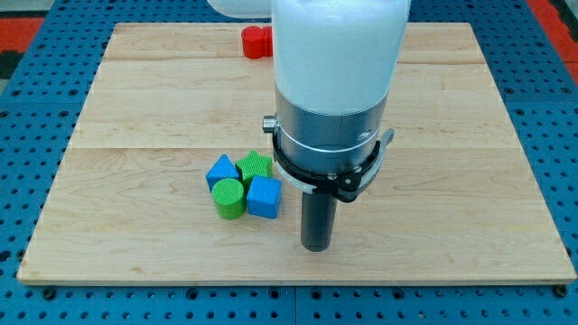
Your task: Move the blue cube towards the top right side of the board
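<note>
My tip (316, 246) rests on the wooden board (135, 108), at four o'clock from the blue cube (264, 197). A green cylinder (228, 199) touches the cube at nine o'clock.

Light wooden plank surface (470, 162) sits on a blue perforated base (551, 81) showing on all sides, red strip (553, 11) far right, even lighting.

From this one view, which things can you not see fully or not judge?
- Red block, the view's top: its right part is hidden behind the arm, so its shape is unclear.
- Green block: the blue cube covers its lower part.
- My tip, right of the blue cube: contact with the board cannot be judged.
</note>
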Motion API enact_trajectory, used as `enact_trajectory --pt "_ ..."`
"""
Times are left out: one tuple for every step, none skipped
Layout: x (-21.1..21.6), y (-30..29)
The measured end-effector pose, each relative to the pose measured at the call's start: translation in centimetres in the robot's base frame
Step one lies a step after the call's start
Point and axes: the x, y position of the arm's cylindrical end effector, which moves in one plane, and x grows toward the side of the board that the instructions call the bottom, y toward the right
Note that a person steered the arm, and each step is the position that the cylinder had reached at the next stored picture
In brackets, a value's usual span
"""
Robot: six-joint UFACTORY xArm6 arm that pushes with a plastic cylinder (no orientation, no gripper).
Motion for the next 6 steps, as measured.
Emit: enact_trajectory --pt "-0.9 -3.4" --pt "-3.5 -7.8" --pt "-6.8 -6.1" --pt "-10.9 -4.6" --pt "-12.3 1.6" --pt "-14.4 9.5"
